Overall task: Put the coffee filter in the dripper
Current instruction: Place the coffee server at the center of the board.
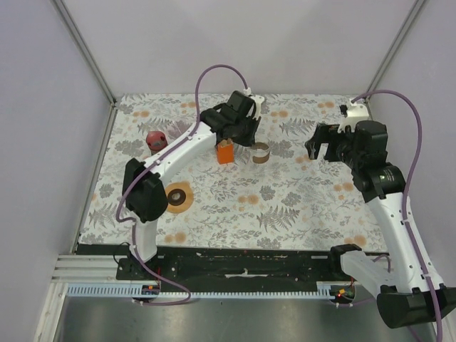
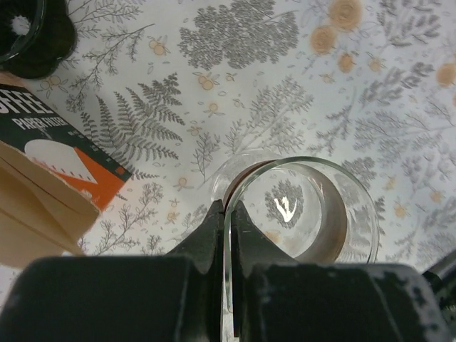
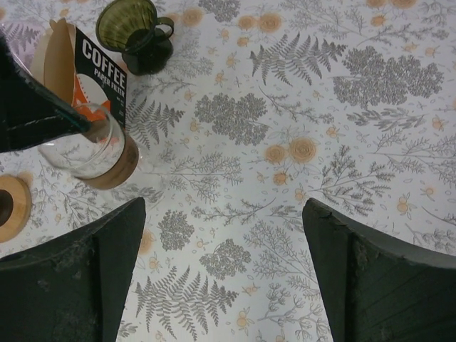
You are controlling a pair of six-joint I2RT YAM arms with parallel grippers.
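Glass cup (image 2: 313, 214) is being pinched by the left tool (image 2: 229, 214); filter box (image 3: 100, 71) is just beside, and bare tablecloth is being faced by the wide right tool (image 3: 222, 214).

So the left gripper (image 2: 229, 214) pinches the glass (image 2: 313, 239) rim, right gripper (image 3: 222, 214) hangs wide open off to its right.

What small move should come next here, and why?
Probably the left gripper should set the glass down and let go of it. The left gripper is shut on the rim of the glass, so it is not free, and the dripper holds no filter yet.
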